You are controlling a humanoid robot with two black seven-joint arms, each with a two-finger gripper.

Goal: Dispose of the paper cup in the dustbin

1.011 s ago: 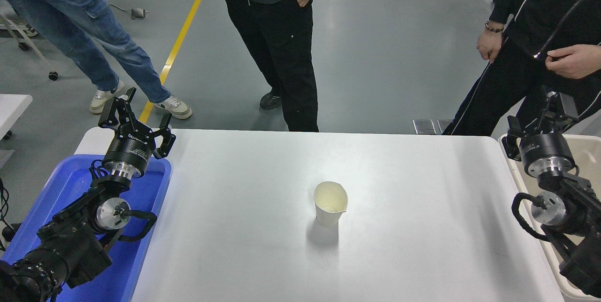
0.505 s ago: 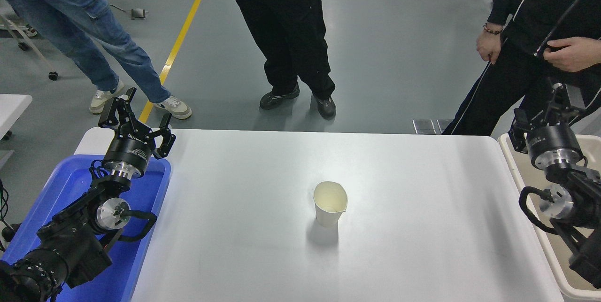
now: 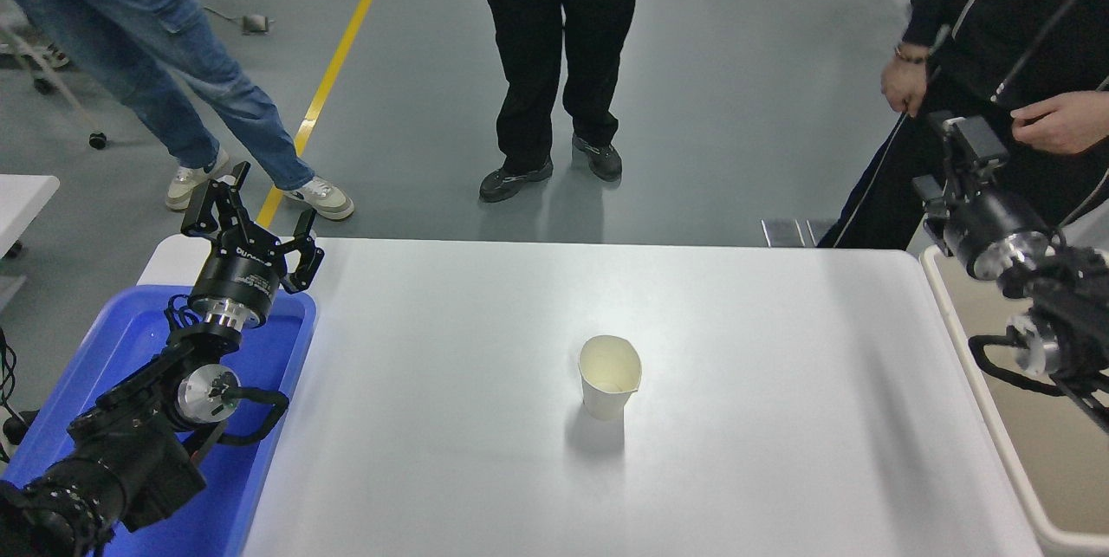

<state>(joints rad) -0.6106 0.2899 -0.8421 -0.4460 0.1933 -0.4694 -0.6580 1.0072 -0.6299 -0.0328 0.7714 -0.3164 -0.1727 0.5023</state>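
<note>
White surface (image 3: 736,470): paper cup (image 3: 610,376) upright mid-way, untouched. Right end effector (image 3: 969,145), opening unclear, hangs above the dustbin (image 3: 979,401); left end effector (image 3: 251,215) parked open, empty.

White paper cup (image 3: 610,376) (cream inside), white table (image 3: 780,418), blue bin (image 3: 260,488).

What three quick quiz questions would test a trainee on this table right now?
1. True or false: the cup stands upright on the table.
2. Which bin lies under the parked left gripper? A) blue bin B) dustbin
3. Fill in: the right gripper is above the table's far ____ corner.

Key: 1 true; 2 A; 3 right.
</note>
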